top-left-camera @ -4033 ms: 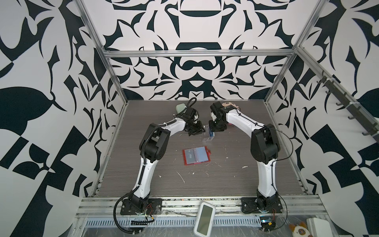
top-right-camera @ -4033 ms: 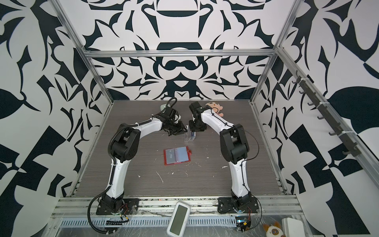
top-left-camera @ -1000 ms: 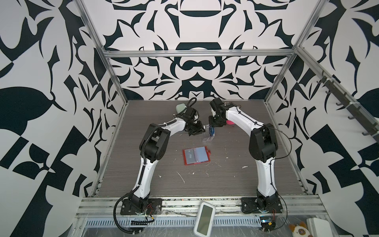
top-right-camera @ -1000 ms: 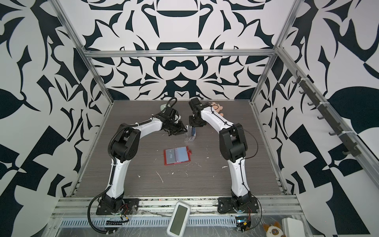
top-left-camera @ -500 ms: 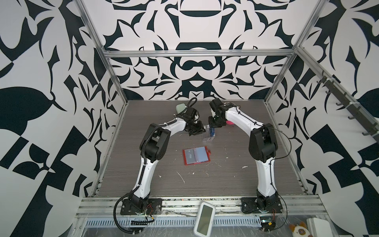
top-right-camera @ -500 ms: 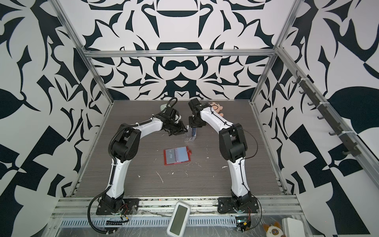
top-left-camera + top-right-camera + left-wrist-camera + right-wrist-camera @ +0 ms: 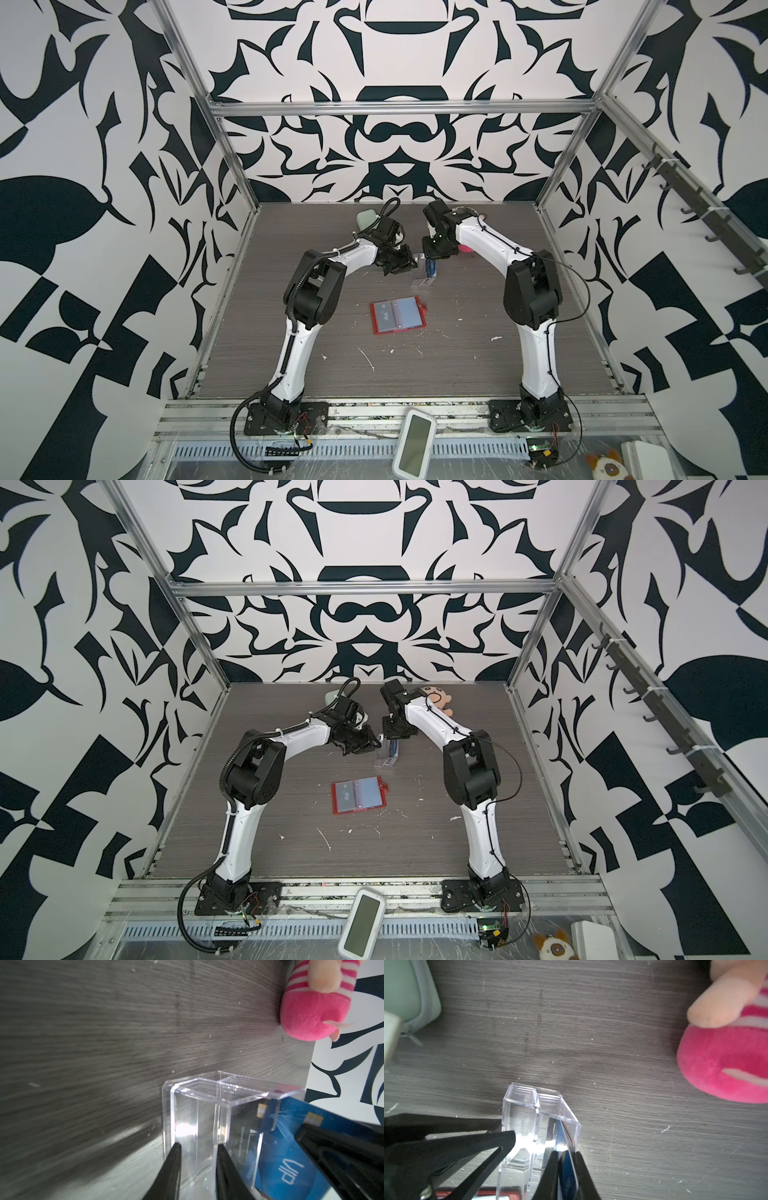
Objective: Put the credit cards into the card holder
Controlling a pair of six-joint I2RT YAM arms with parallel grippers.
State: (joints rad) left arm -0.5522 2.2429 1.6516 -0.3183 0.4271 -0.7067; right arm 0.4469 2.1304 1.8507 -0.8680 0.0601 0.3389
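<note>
Working over a grey wood-grain table (image 7: 478,332). Ignoring the pink plush doll (image 7: 726,1068) and pale green case (image 7: 409,991) at the back.

Found the card holder (image 7: 397,320) mid-table, lying open and flat, well apart from both arms. Looks to have one "Vip" card already sleeved in its left half.

Reckon mid-pick: pulling the next of the credit cards (image 7: 270,1157) out of the clear acrylic box (image 7: 422,276), sitting between the two wrists.

Seeing the left gripper (image 7: 198,1146) set narrow on the box's empty end, apparently clamped there to steady it. Seeing the right gripper (image 7: 566,1154) pinched narrow onto the top edge of a blue VIP card (image 7: 568,1172) standing in the other slot.

Next: lift straight up along the slot, keep the box pinned, carry over to the holder, line up edge-on with a free sleeve. Expect some risk of dragging a neighbouring card up too.

Can't count the cards in the box: a dark one (image 7: 243,1124) behind the blue, plus white and red edges, all smeared by the acrylic. Can't check either grip in both top views, hidden under the wrists. Doll cropped in both wrist views, case in the right one only.
</note>
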